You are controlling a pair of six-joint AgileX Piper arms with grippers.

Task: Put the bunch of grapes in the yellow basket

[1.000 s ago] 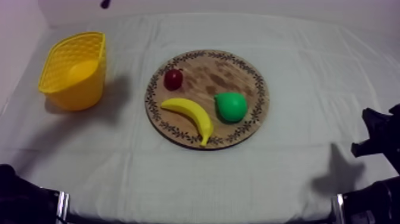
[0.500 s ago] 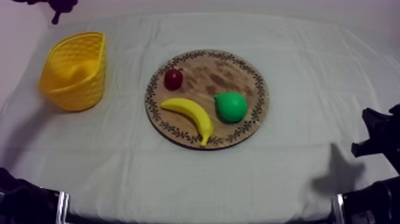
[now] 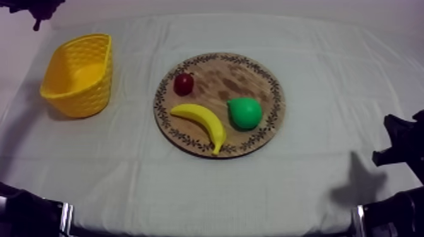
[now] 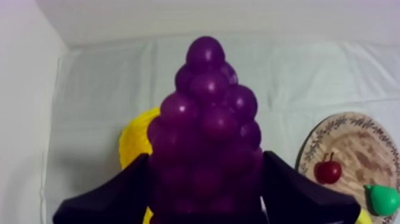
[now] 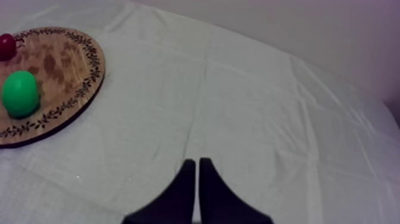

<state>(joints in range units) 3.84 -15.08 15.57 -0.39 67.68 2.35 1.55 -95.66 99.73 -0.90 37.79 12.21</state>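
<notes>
Bunch of grapes [image 4: 207, 113]: off wooden board [image 3: 246, 72], clamped between fingers of left gripper [image 4: 205, 179], aloft near yellow basket [image 3: 76, 69] | right gripper [image 5: 196, 173]: fingers pressed together, nothing held | done: pick-up, 1 of 2 steps | left, judged: lowering, release into basket

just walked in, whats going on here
The left gripper is shut on the bunch of grapes, held in the air, with the yellow basket showing just behind it. The banana, pear and small red fruit lie on the wooden board. The right gripper is shut on nothing, high over the cloth.
</notes>
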